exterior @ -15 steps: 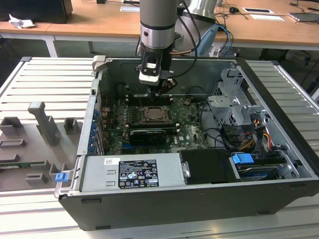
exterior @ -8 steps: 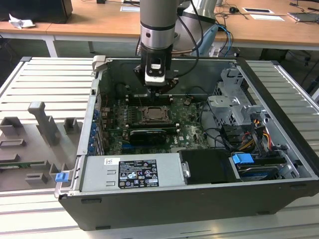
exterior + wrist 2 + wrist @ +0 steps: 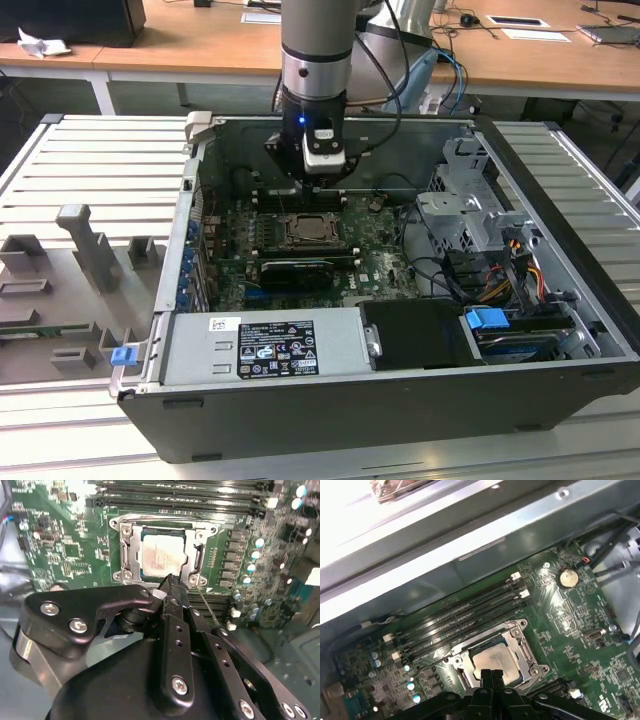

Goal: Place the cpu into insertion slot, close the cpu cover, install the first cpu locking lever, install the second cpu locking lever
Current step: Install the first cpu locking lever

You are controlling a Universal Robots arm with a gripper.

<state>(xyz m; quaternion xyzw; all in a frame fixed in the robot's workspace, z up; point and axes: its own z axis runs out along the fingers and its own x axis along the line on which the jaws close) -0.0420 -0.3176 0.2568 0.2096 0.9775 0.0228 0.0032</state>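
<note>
The cpu (image 3: 161, 557), a pale square chip, lies in the insertion slot (image 3: 124, 575) on the green board. The cpu cover (image 3: 128, 550), a silver frame, lies flat around it with the chip showing through its window. My gripper (image 3: 170, 582) hovers just above the socket's near edge, its black fingers pressed together with nothing between them. A thin metal rod (image 3: 207, 606) slants up from the socket's corner beside the fingers. In the first wrist view the cpu (image 3: 496, 659) sits just beyond the gripper (image 3: 491, 674). In the exterior view the gripper (image 3: 318, 186) hangs over the insertion slot (image 3: 312, 232).
Long black memory slots (image 3: 465, 615) run beside the socket. A black expansion card (image 3: 295, 270) lies in front of it. The open case holds a grey power supply (image 3: 265, 345), a drive cage (image 3: 465, 215) and cables at the exterior view's right. Grey fixtures (image 3: 85, 245) stand outside, left.
</note>
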